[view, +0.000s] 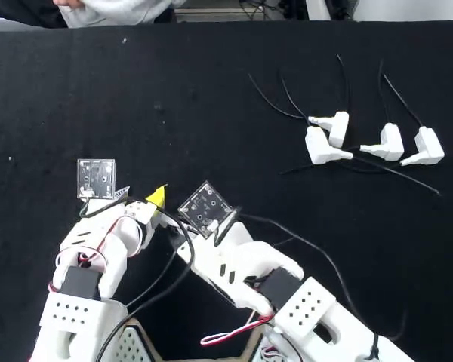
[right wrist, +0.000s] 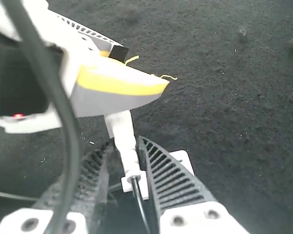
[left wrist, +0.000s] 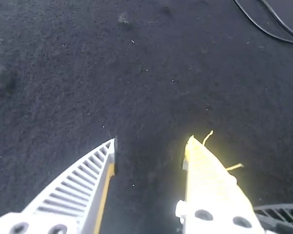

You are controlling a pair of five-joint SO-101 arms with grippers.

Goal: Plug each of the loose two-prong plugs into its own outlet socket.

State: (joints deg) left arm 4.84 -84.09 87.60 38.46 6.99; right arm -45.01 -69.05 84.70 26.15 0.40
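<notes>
While tight around plug (right wrist: 120, 126), right tool (right wrist: 126, 143).

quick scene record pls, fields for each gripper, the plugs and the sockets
left gripper: open, nothing between the fingers, over bare black table
right gripper: fingers shut on a white plug, cord trailing back
other plugs: four, white, grouped at the table's far right, each already joined to a socket
filled sockets: four, white, joined to those plugs
</notes>
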